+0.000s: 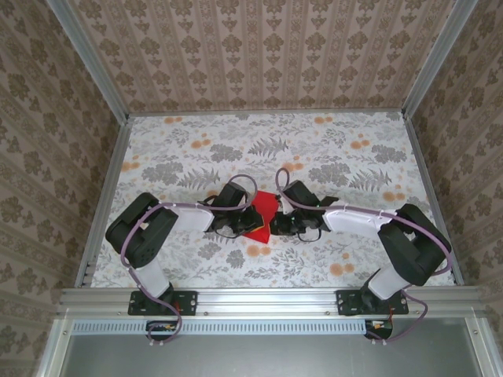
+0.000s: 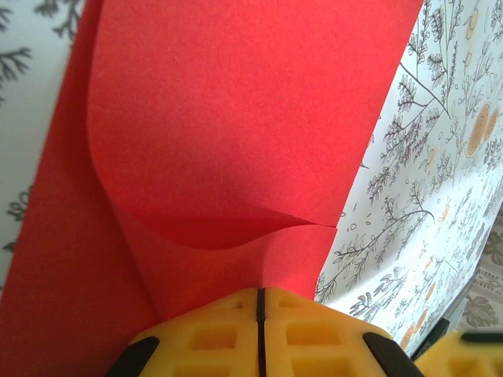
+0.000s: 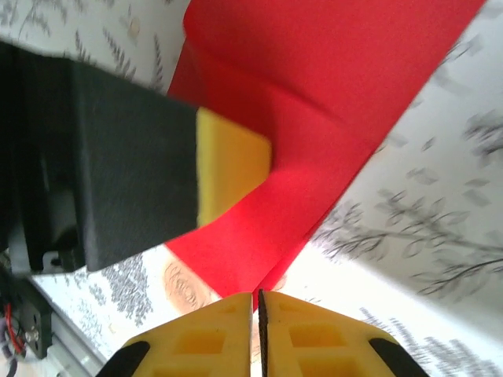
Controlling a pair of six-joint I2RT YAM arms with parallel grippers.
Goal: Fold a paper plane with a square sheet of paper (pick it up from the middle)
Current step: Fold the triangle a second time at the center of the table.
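At the middle of the table [image 1: 330, 149], the creased red sheet of paper [image 1: 264, 212] sits between the two arms. The left gripper [image 2: 259, 308] is clenched on one edge of the sheet. The right gripper [image 3: 256, 308] is near a pointed corner, its jaws slightly open.

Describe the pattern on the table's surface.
White tabletop with grey leaves and orange blossoms; clearest from the top external view.
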